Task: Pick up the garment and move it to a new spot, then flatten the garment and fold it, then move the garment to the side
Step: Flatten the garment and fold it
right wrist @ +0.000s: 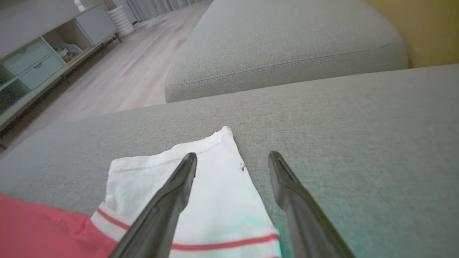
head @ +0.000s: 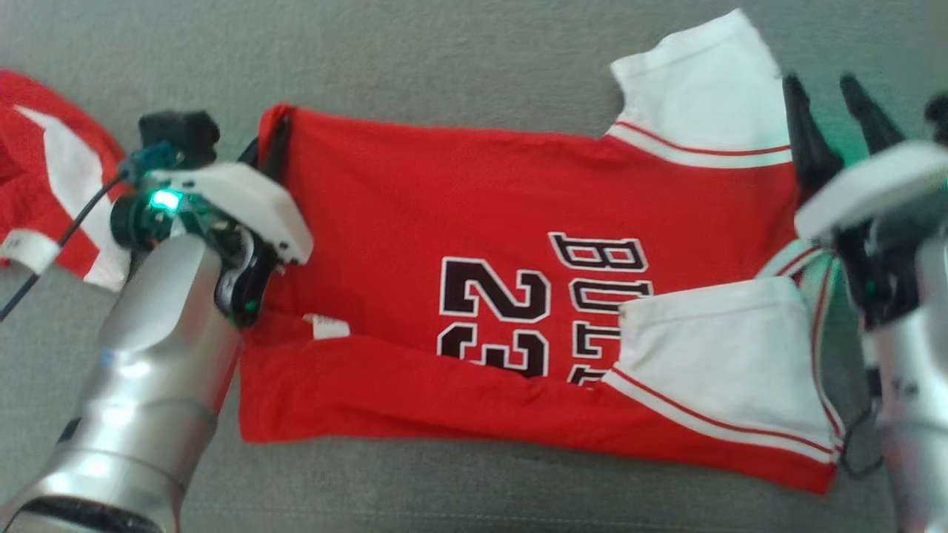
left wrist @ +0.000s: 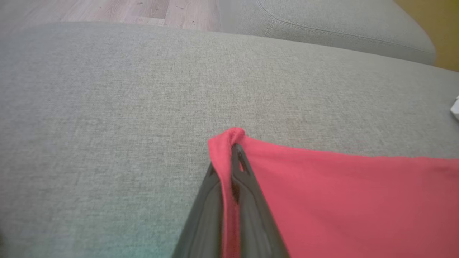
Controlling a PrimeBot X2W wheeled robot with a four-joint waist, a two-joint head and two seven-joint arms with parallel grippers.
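Garment: a red jersey (head: 459, 222) with white sleeves, a black 23 and black lettering, spread flat across the middle of the head view, with its hem toward the left of the frame and its sleeves toward the right.
Fold: a long strip along the lower edge is turned up over the bottom of the number, and the lower white sleeve (head: 711, 355) lies over the end of the lettering.
Label: a small white tag (head: 326, 326) sits on the red cloth at lower left of centre.
Left gripper: the left gripper (head: 275, 137) is at the jersey's upper left corner. In the left wrist view its fingers (left wrist: 247, 200) are closed together with the red cloth (left wrist: 340, 200) pinched between them, and the corner bunches just above the tips.
Right gripper: the right gripper (head: 820, 85) is at the upper right of the frame beside the upper white sleeve (head: 703, 89). Its fingers are spread wide and hold nothing. In the right wrist view one finger (right wrist: 168, 200) lies over the sleeve (right wrist: 215, 193) and the other over bare cushion. Whether either one touches cannot be told.
Support: a grey fabric cushion (head: 444, 59).
Nearby: another red and white garment (head: 44, 170) lies crumpled at the far left edge, apart from the jersey.
Beyond: a second grey cushion (right wrist: 287, 43), a wooden floor (right wrist: 125, 71) and a pale cabinet (right wrist: 36, 61) at the upper left of the right wrist view.
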